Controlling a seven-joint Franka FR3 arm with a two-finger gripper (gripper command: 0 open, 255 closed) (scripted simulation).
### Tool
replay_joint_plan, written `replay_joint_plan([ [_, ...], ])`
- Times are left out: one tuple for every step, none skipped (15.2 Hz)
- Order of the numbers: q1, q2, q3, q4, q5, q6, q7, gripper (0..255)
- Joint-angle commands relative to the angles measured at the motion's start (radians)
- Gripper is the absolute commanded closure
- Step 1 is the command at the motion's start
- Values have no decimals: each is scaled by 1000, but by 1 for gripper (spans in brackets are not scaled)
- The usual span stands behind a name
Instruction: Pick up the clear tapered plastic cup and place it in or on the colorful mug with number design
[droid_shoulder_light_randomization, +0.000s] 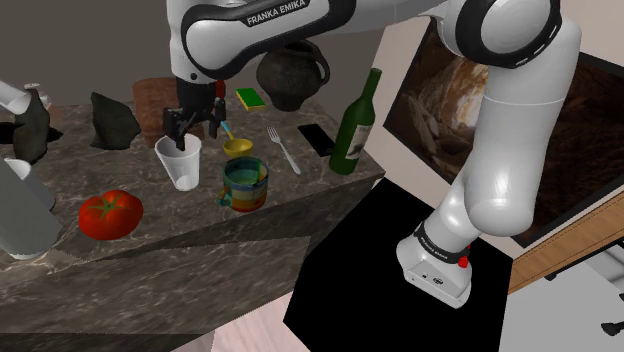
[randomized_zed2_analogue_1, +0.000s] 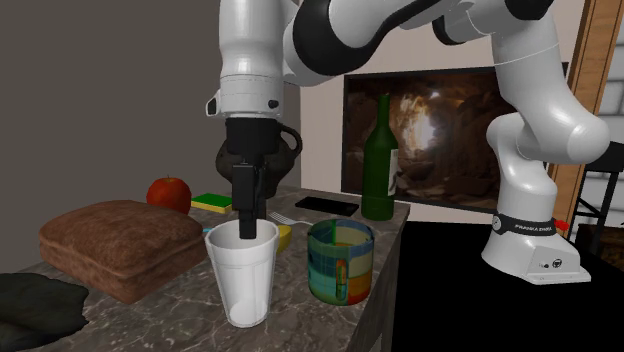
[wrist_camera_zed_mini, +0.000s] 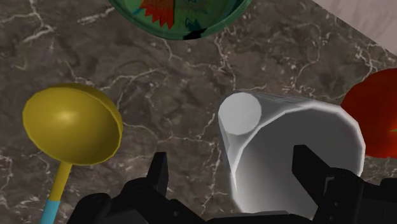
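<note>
Closest thing in the second exterior view is the white tapered cup (randomized_zed2_analogue_1: 242, 275). It stands upright on the dark marble counter (randomized_zed2_analogue_1: 180, 320), lower middle of the frame. The gripper (randomized_zed2_analogue_1: 245, 205) comes straight down onto it from above. In the wrist view the fingers are spread apart with the cup's wall between them: one finger (wrist_camera_zed_mini: 305, 164) is inside the mouth and the other is outside. So it's released and not clamping anything, just straddling the rim.

Just to the right of the cup in that same frame is the colorful mug (randomized_zed2_analogue_1: 340, 262), upright with its mouth open. They're near each other but not touching. A brown loaf (randomized_zed2_analogue_1: 120, 245) fills the left middle. A yellow spoon (wrist_camera_zed_mini: 71, 124) lies on the marble just behind the cup and mug.

Further back, a green bottle (randomized_zed2_analogue_1: 378, 165) stands right of center, with a black phone (randomized_zed2_analogue_1: 325, 204) lying flat next to it. An apple (randomized_zed2_analogue_1: 169, 193) sits at the left behind the loaf.

Progress-wise I'd say it's early. The approach looks done and the fingers are lined up on the rim, but the cup sits on the counter, so nothing is grabbed yet. What's left is to pinch the wall, lift, carry it the short hop right and drop it into the mug.
</note>
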Motion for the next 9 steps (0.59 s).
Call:
replay_joint_plan([
  [4, 13, -1, -8, -4, 21, 3, 0],
  [5, 19, -1, -13, -5, 32, 4, 0],
  [6, 23, -2, -15, -6, 39, 5, 0],
  [6, 23, -2, -15, -6, 38, 5, 0],
  [6, 23, -2, -15, -6, 38, 5, 0],
  [6, 23, -2, -15, -6, 38, 5, 0],
  [6, 23, -2, -15, -6, 38, 5, 0],
  [6, 23, -2, -15, -6, 38, 5, 0],
  [6, 23, -2, -15, -6, 38, 5, 0],
])
